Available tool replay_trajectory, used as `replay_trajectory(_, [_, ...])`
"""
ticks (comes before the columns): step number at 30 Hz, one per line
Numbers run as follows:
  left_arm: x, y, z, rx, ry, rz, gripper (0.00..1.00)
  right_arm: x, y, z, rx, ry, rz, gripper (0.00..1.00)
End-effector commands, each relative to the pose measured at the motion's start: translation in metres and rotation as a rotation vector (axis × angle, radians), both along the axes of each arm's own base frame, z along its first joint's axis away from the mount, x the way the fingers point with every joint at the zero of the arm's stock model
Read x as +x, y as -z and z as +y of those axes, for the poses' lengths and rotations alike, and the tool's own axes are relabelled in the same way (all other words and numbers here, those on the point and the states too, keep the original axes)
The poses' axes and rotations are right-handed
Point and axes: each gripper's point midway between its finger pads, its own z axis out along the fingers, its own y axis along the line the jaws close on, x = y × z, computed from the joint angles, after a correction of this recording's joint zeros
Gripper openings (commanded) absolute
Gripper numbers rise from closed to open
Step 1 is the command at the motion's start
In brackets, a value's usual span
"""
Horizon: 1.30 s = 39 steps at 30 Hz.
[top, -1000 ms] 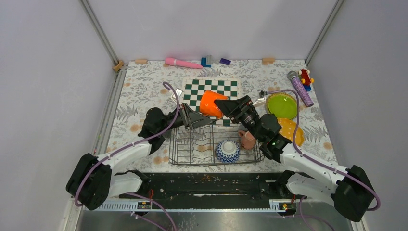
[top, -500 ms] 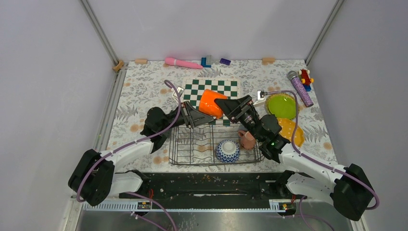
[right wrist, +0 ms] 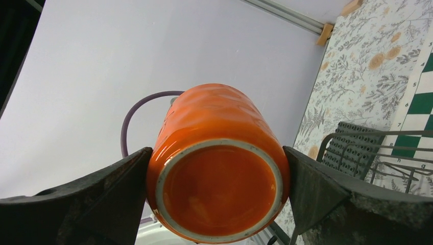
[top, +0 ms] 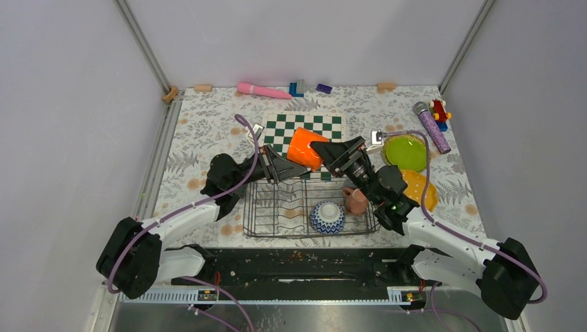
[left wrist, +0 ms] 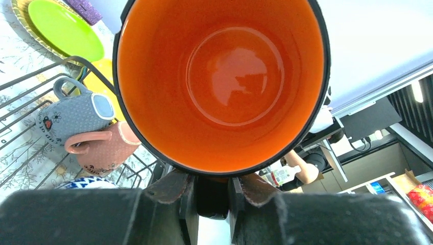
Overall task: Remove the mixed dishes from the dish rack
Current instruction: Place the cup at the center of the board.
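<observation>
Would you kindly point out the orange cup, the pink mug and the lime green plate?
orange cup (left wrist: pixel 224 66): left wrist view, inner bottom of the cup.
pink mug (left wrist: pixel 116 151): left wrist view, side of its body.
lime green plate (top: pixel 405 153): top external view, middle of its face.

No legible text, labels or numbers (red packet (left wrist: pixel 422 197) too blurred)

orange cup (left wrist: pixel 224 76): glossy glazed ceramic | dish rack (top: pixel 284 205): dk metal wire | pink mug (left wrist: pixel 110 148): matt, speckled

pink mug (top: pixel 356 200), bowl (top: pixel 327 216) blocking dish rack (top: pixel 277 207) right, left half open
</observation>
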Motion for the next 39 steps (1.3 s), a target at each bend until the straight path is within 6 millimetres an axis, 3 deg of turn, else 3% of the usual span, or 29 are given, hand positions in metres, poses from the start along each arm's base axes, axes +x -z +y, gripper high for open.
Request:
replay_trajectory(1, [0.002,-0.027,0.007,-0.014,-0.077,-0.160,0.00,-0.009,-0.023,-0.006,0.007,0.002,-0.052,1.00])
replay_trajectory(6, [0.000,-0.033,0.015,-0.009,-0.126,-0.202,0.00,-0.010,-0.026,-0.019,0.003,0.055,-0.073,1.00])
replay_trajectory(19, [0.009,-0.022,0.037,0.114,-0.294,-0.246,0.00,-0.012,-0.034,-0.050,0.011,0.180,-0.140,1.00])
replay_trajectory(26, [0.017,-0.014,0.056,0.201,-0.412,-0.252,0.00,-0.013,-0.032,-0.049,-0.011,0.180,-0.154,1.00])
replay_trajectory(30, [0.045,0.004,0.094,0.378,-0.658,-0.175,0.00,-0.013,-0.024,-0.047,-0.096,0.178,-0.167,1.00])
replay_trajectory(34, [0.072,0.024,0.161,0.585,-1.017,-0.056,0.00,-0.013,-0.014,-0.051,-0.212,0.196,-0.178,1.00])
replay_trajectory(39, [0.086,0.039,0.218,0.768,-1.291,0.063,0.00,-0.010,-0.003,-0.062,-0.340,0.239,-0.175,1.00])
